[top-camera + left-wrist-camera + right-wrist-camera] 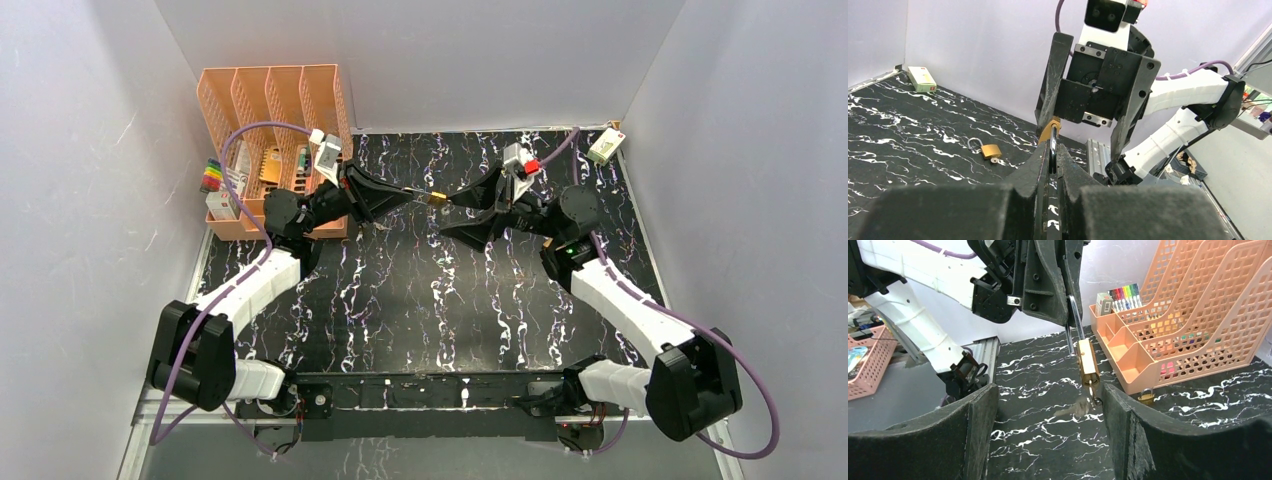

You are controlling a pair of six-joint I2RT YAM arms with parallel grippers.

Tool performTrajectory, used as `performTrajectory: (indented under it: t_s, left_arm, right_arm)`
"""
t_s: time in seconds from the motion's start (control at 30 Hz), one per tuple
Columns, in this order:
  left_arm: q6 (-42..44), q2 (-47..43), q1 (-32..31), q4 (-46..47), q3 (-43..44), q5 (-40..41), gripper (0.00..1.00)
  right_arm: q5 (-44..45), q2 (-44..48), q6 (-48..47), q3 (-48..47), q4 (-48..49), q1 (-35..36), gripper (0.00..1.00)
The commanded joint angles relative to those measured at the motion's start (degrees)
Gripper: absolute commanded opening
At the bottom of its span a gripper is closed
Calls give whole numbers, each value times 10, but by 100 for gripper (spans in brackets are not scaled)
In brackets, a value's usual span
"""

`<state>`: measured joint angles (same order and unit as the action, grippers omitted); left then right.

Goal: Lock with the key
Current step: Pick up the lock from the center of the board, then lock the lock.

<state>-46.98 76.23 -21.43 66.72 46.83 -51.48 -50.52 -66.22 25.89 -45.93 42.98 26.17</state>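
Left gripper [1052, 150] tight on padlock [1088, 362] shackle, right gripper [1045, 395] agape — markers [1123, 292] in tray of orange organizer [1198, 315]

I counted three brass padlocks: the raised padlock [1087, 365] out in front of the orange file rack [1198, 315], the near padlock [1146, 396] at its foot, and the far padlock [990, 151] well away from it. I made out one key [1073, 410], one white box [921, 79] and one marker pack [1123, 292].

no readable text, no legible labels
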Motion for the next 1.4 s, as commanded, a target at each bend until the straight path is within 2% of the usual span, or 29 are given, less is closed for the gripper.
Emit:
performTrajectory:
  t_s: [0.0, 0.27, 0.57, 0.73, 0.77, 0.8, 0.83, 1.0, 1.17, 1.37]
  left_arm:
    - [-14, -5, 3, 69, -2, 13, 0]
    - [-21, 4, 3, 84, -1, 5, 0]
    - [-18, 2, 3, 88, -4, 8, 0]
    - [-14, -1, 3, 89, -8, 7, 0]
    - [-12, -1, 3, 89, -10, 6, 0]
    - [-11, -1, 3, 89, -11, 5, 0]
    - [-9, 0, 3, 89, -11, 3, 0]
    - [-2, 4, 4, 89, -16, -18, 0]
    - [15, 5, 6, 89, -26, -24, 0]
    - [20, 12, 7, 89, -28, -30, 0]
  right_arm:
    - [7, -2, -18, 10, 143, 11, 82]
    - [14, -31, -20, 4, 181, 15, 78]
    - [12, -43, -12, 1, 177, 21, 58]
    - [13, -49, -1, -6, 159, 22, 35]
    - [12, -50, 3, -10, 150, 22, 24]
    - [11, -53, 8, -14, 138, 22, 8]
    - [14, -56, 17, -19, 124, 22, 0]
    - [-8, -73, 43, -60, 39, 22, 0]
    - [-72, -95, 93, -80, 44, 22, 0]
    - [-104, -108, 113, -96, 43, 21, 0]
